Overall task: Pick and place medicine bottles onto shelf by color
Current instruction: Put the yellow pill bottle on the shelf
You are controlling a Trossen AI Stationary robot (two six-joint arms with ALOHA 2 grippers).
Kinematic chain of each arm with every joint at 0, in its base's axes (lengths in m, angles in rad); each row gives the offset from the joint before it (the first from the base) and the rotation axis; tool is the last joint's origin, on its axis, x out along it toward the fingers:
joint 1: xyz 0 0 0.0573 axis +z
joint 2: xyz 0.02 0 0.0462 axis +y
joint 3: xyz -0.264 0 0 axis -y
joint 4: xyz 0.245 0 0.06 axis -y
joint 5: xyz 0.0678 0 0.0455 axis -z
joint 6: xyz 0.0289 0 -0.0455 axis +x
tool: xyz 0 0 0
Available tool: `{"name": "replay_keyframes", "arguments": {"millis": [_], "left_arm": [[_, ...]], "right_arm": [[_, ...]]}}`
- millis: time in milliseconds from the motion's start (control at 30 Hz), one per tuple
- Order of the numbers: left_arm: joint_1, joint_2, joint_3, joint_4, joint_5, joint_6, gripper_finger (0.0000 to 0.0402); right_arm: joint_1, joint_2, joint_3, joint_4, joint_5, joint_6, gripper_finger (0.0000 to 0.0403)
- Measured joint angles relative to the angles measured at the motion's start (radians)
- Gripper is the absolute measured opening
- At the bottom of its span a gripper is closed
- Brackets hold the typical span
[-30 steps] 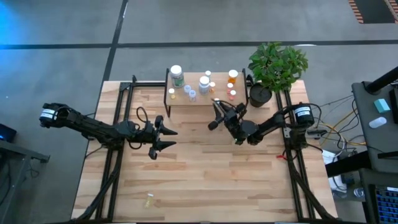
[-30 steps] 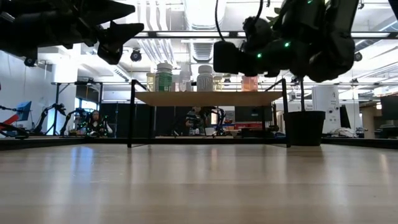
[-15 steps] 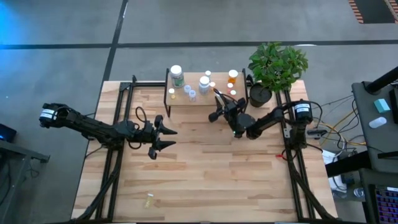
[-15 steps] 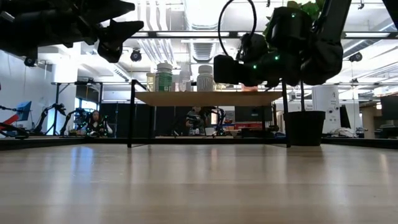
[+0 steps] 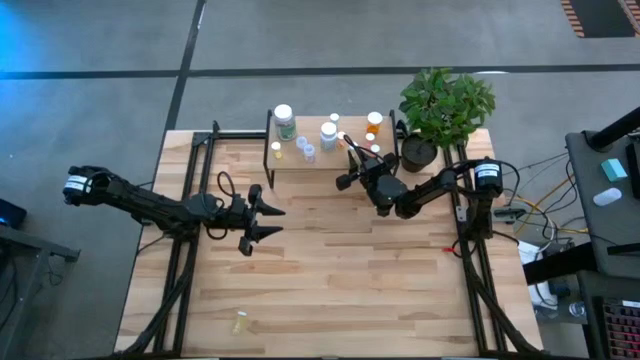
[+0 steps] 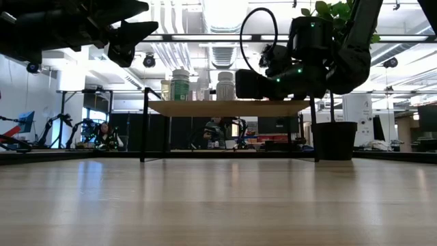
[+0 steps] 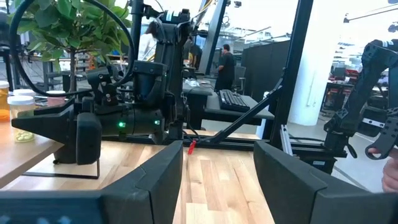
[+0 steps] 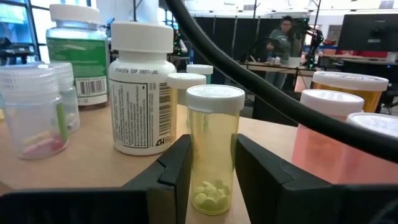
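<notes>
Over the last second I have swung my right arm up the frame of the high view, from the open table just below the shelf [image 5: 320, 160] to its front edge, so my right gripper [image 5: 349, 160] now reaches in over the board at upper centre. To my mind that puts me in the placing stage: the bottle has arrived at the shelf and still needs setting down.

In my right wrist view, my fingers [image 8: 180, 168] stand partly closed on either side of a yellow vial [image 8: 214, 152] with a white cap and small pills at its bottom. They look pressed against its sides, so I judge I am holding it. I cannot tell whether its base touches the board.

Around it stand the other bottles: a white labelled bottle [image 8: 141, 93], a green-labelled one [image 8: 78, 56], a clear jar [image 8: 36, 109], and orange ones [image 8: 348, 84] toward the right.

My left gripper [image 5: 262, 221] waits over the left-centre of the table, jaws apart, holding nothing.

One small yellow bottle [image 5: 239, 321] lies near the table's bottom edge.
</notes>
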Motion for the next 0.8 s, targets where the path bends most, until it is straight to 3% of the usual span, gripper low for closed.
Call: {"name": "replay_keyframes", "arguments": {"millis": [467, 800], "left_arm": [[0.001, 0.0, 0.004, 0.0, 0.0, 0.018, 0.0183], [0.001, 0.0, 0.004, -0.001, 0.0, 0.018, 0.0183]], "right_arm": [[-0.016, 0.0, 0.005, -0.024, 0.007, -0.008, 0.0186], [0.027, 0.0, 0.005, -0.029, 0.059, -0.039, 0.0199]]}}
